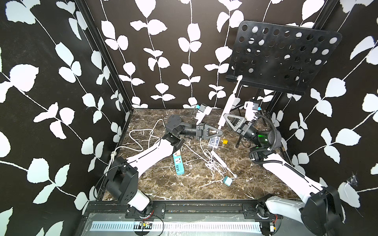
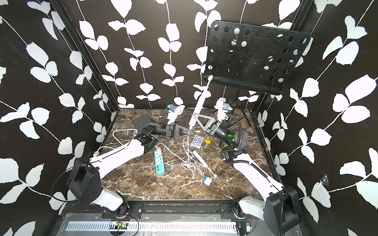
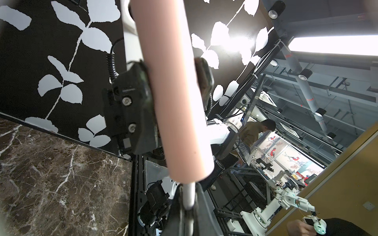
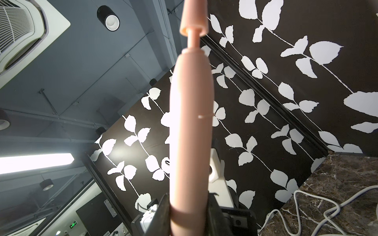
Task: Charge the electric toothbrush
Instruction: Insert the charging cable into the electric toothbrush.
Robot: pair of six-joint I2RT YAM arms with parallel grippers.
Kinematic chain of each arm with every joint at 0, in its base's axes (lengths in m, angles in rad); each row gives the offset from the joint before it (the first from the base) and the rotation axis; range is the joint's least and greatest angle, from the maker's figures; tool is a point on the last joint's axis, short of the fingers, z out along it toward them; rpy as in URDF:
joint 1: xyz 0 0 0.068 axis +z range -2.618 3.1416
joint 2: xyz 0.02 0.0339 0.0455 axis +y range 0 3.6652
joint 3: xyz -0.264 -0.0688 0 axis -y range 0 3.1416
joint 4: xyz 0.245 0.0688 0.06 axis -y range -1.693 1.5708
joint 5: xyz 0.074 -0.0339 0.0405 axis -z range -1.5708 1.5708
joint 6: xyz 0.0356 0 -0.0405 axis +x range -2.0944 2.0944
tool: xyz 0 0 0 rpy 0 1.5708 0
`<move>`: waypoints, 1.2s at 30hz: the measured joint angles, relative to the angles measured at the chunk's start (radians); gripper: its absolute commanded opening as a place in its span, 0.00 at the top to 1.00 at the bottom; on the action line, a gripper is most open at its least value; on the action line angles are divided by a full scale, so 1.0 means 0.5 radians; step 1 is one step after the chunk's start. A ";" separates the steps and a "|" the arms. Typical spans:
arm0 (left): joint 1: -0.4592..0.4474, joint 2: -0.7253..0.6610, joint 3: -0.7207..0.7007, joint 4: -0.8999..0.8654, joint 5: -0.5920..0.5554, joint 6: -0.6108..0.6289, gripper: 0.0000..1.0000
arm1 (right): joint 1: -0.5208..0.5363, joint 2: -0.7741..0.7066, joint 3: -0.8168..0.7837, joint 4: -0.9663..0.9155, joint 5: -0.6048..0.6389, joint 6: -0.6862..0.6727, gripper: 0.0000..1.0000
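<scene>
Mid-air hookup: you have the toothbrush (image 1: 229, 103) lifted off the bench (image 1: 184, 190). The right gripper (image 1: 225, 118) clamps it low on the handle, jaws closed snug around it. The toothbrush's long axis leans up and away toward the back wall. Its brush head sits high beside the lower edge of the music stand (image 1: 282, 57), and its base end points down at the left gripper (image 1: 219, 132).

That gripper, the nearer of the 2 to the base, is pinched almost fully shut on the white plug (image 3: 189, 195) of the charging cable (image 1: 210, 166). In the left wrist view the plug's tip sits right at the handle's base and in line with it. Whether it is seated cannot be told.

The left arm reaches in low and nearly level, while the right forearm rises with its wrist turned toward the centre. The cable lies tangled on the bench near the blue power strip (image 1: 178, 163). Any further push looks set to run along the handle's axis.
</scene>
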 measured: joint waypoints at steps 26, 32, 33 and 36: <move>-0.017 0.095 0.240 0.144 0.317 -0.133 1.00 | 0.020 0.006 0.053 0.220 -0.182 -0.134 1.00; -0.018 0.095 0.256 0.088 0.381 -0.123 1.00 | 0.020 -0.042 0.041 0.105 -0.236 -0.246 1.00; -0.018 0.095 0.268 0.056 0.395 -0.114 1.00 | 0.020 -0.060 0.041 0.055 -0.236 -0.288 1.00; -0.022 0.092 0.279 -0.014 0.409 -0.060 1.00 | 0.020 -0.124 0.054 -0.094 -0.240 -0.420 1.00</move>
